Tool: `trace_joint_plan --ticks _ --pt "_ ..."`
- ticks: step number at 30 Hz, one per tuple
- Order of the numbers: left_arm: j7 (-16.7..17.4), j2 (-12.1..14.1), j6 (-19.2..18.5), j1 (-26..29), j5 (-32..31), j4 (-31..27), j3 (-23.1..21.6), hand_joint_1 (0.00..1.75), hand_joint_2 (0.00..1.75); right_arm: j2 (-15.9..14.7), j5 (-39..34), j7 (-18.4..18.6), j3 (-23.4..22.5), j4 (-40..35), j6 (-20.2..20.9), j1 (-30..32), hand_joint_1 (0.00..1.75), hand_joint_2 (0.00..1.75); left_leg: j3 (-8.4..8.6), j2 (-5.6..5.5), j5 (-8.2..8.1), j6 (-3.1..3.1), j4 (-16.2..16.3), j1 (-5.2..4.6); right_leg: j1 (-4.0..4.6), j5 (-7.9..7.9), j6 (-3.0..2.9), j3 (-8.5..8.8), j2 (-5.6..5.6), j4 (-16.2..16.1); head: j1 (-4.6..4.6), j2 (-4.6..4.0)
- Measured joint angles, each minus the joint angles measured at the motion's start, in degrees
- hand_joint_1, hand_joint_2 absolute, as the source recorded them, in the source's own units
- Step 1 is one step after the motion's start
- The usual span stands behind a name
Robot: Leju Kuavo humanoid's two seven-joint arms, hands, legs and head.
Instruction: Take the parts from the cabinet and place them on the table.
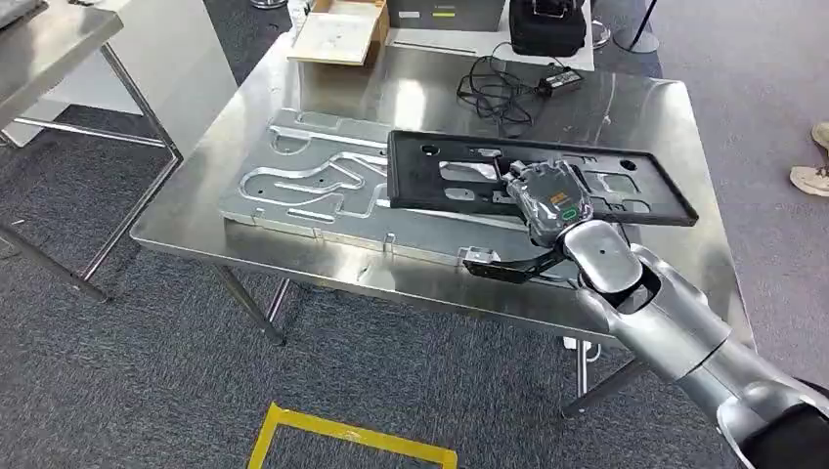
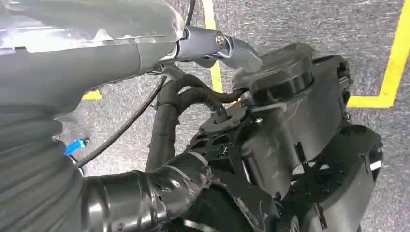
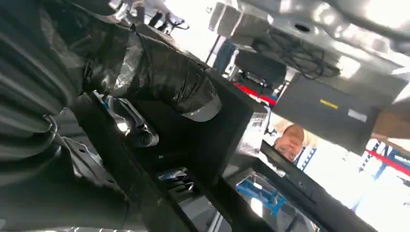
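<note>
While the right robot hand (image 1: pixel 549 198) grips the black frame (image 1: pixel 459 176) at its near long edge, the frame hangs over the silver plate (image 1: pixel 313 176) on the worktop (image 1: pixel 626 107), reaching about as far right of the hand as left. Looks stiff, light, but long: edge hold, expect droop. Left robot hand: can't tell.

Left wrist, over the floor
Grey carpet floor (image 2: pixel 290 24); yellow tape lines (image 2: pixel 392 58) at 3 o'clock and 12 o'clock.
</note>
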Motion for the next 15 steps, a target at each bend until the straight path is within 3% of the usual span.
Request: trace_joint_plan --ticks 2,3,4,5,6,8,9,12,14,15 --pt "0.1 0.0 -0.2 0.0 0.2 0.0 0.0 0.00 1.75 0.4 0.0 0.0 0.1 0.0 0.1 0.0 1.75 1.75 -5.43 -0.06 -3.93 -0.63 9.3 0.62 -0.02 -0.40 -0.36 0.47 0.06 0.0 0.00 0.00" --pt "0.1 0.0 -0.3 0.0 0.2 0.0 0.1 0.00 1.75 0.5 0.0 0.0 0.2 0.0 0.2 0.1 1.75 1.75 -8.16 -0.06 -5.00 -0.88 13.4 0.93 -0.03 -0.65 -0.33 0.66 0.12 0.0 0.04 0.00" --pt "0.1 0.0 -0.3 0.0 0.2 0.0 0.2 0.00 1.75 0.7 0.0 0.0 0.5 0.0 0.2 0.2 1.75 1.75 -10.12 -0.05 -4.76 -1.06 15.7 1.17 -0.08 -0.94 -0.20 0.99 0.20 0.0 0.00 0.00" --pt "0.1 0.0 -0.3 0.0 0.2 0.0 0.2 0.00 1.75 0.8 0.0 0.0 0.7 0.0 0.3 0.3 1.75 1.75 -10.55 -0.05 -2.82 -1.26 14.9 1.42 -0.22 -1.28 0.04 1.47 0.26 0.0 0.04 0.00" --pt "0.1 0.0 -0.3 0.0 0.2 0.0 0.3 0.00 1.75 0.9 0.0 0.0 0.9 0.0 0.3 0.4 1.75 1.75 -9.64 -0.04 0.24 -1.43 11.6 1.64 -0.42 -1.71 0.31 2.02 0.31 0.1 0.02 0.00" --pt "0.1 0.0 -0.3 0.0 0.2 0.0 0.3 0.00 1.75 1.1 0.0 0.0 0.9 0.0 0.2 0.3 1.75 1.75 -5.83 -0.03 6.55 -1.69 1.5 2.06 -0.81 -2.61 1.05 3.18 0.35 0.2 0.02 0.00" --pt "0.1 0.0 -0.3 0.0 0.2 0.0 0.3 0.00 1.75 1.1 0.0 0.0 0.9 0.0 0.2 0.2 1.75 1.75 -4.78 -0.34 6.20 -1.89 -0.5 1.94 -0.53 -3.05 1.61 3.22 0.42 0.3 0.02 0.00" --pt "0.1 0.0 -0.5 0.0 0.3 0.0 0.3 0.00 1.75 1.1 0.0 0.0 0.9 0.0 0.2 0.1 1.75 1.75 -4.77 -0.53 5.81 -0.47 -0.8 1.51 -0.51 -3.18 2.70 3.46 0.57 -0.3 0.04 0.00" --pt "0.1 0.0 -0.5 0.0 0.4 0.0 0.4 0.00 1.75 1.1 0.0 0.0 0.9 0.0 0.3 0.2 1.75 1.75 -4.33 -0.53 6.01 0.55 -1.5 1.90 -0.77 -3.64 3.39 3.79 0.54 -0.4 0.11 0.00" --pt "0.1 0.0 -0.4 0.0 0.4 0.0 0.4 0.00 1.75 1.1 0.0 0.1 0.9 0.0 0.3 0.1 1.75 1.75 -4.12 -0.53 5.91 0.86 -1.6 1.81 -0.69 -4.47 3.35 3.23 0.32 1.2 0.09 0.00"
